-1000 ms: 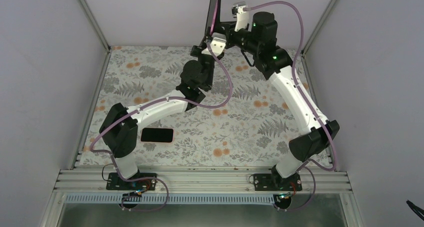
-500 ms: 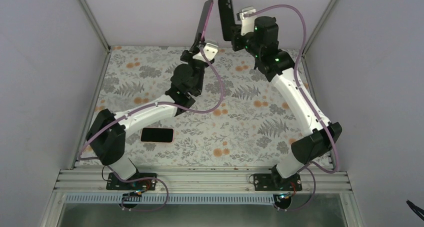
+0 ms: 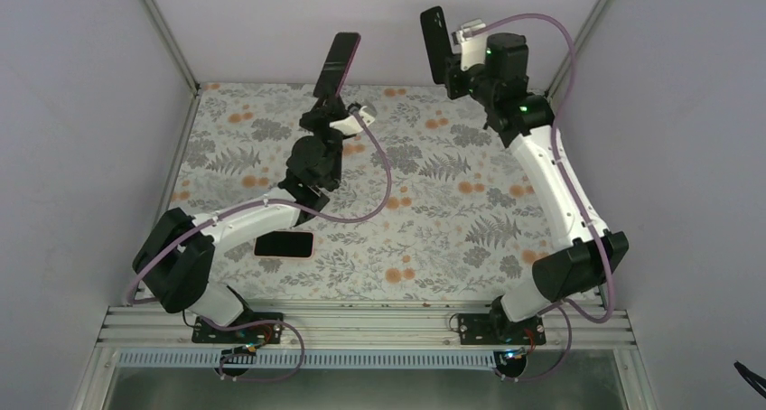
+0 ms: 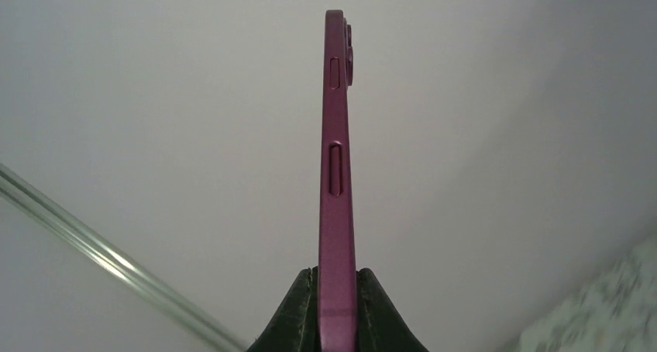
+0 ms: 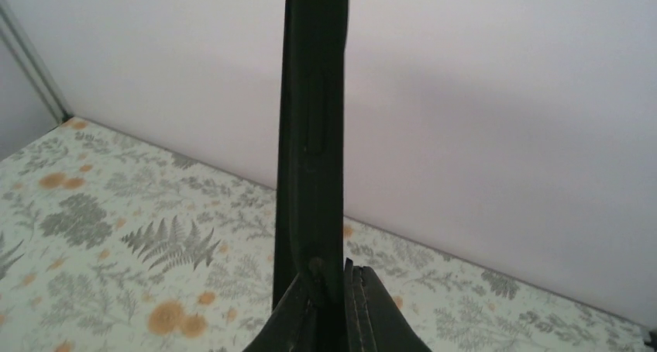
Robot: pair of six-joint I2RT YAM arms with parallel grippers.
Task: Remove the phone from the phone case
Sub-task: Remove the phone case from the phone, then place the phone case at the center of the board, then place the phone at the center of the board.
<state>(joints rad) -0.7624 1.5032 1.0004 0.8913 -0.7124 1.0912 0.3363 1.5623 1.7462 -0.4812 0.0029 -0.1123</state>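
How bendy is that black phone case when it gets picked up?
Probably fairly stiff: the case stands straight above the right pincer, held only at one end. Likely light, being so thin. Its smooth sides might slip.

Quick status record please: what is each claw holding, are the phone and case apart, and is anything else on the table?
left claw: shut on the phone, maroon, gripped at its lower end, raised
right claw: shut on the case, black, gripped at its lower end, raised
phone and case: apart, a clear gap between them, both in the air at the far side of the table
also on table: second phone, lying flat by the left arm
task: phone looks out of the case
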